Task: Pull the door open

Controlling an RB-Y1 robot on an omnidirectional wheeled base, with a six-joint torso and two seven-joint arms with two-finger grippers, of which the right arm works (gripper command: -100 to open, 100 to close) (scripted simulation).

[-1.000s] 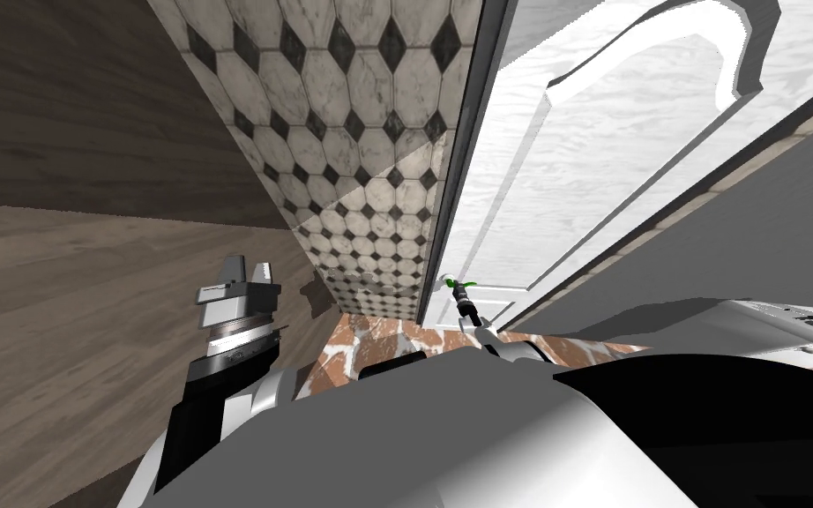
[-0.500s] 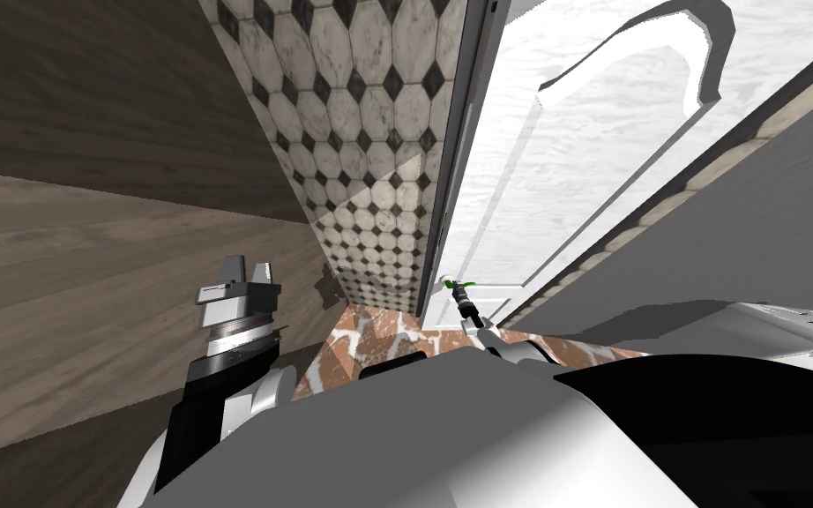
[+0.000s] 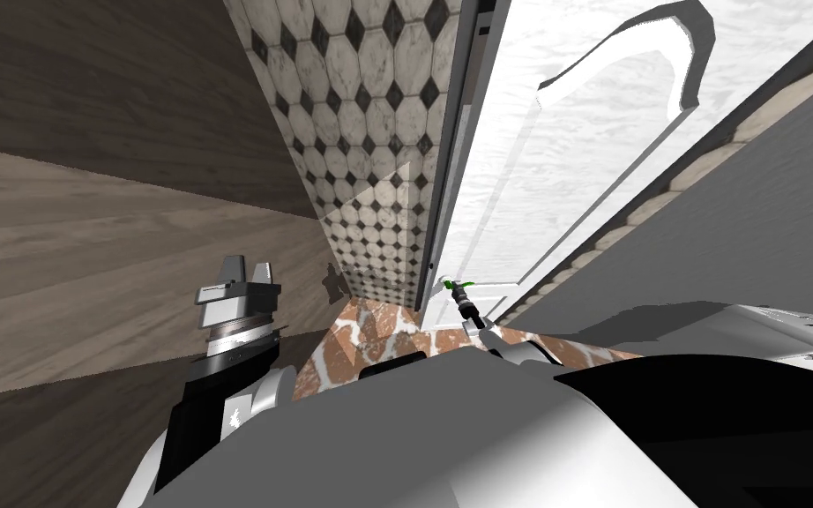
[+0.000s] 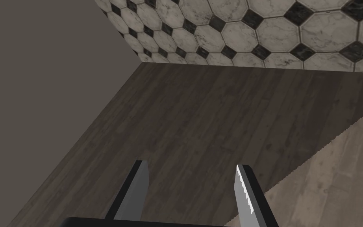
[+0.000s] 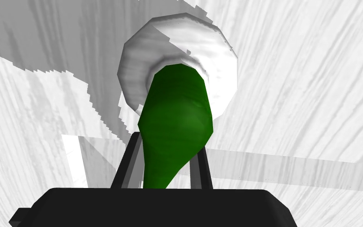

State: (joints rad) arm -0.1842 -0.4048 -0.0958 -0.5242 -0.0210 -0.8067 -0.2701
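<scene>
The white panelled door [image 3: 572, 150] stands ajar, its dark free edge [image 3: 449, 176] turned toward me. Low on it sits a green lever handle [image 3: 459, 284] on a white round rosette [image 5: 216, 71]. My right gripper [image 3: 462, 295] reaches up to that handle. In the right wrist view the right gripper [image 5: 165, 169] is shut on the green handle [image 5: 176, 126], with the thin fingers [image 5: 131, 161] pressing its sides. My left gripper [image 3: 237, 280] is raised to the left of the door, away from it. In its own view the left gripper [image 4: 192, 189] is open and holds nothing.
A black-and-white tiled wall [image 3: 369, 132] runs along the left of the door's edge. Wood-patterned surfaces [image 3: 87, 247] spread to the left. Red-brown marble floor [image 3: 369, 331] lies under the door. A grey wall [image 3: 749, 238] with a pale trim closes the right side.
The tiled wall and wooden surfaces have slid right toward the door's edge, so my view has turned. The tiled strip looks narrower. My right gripper stays shut on the handle; the left arm is unmoved.
</scene>
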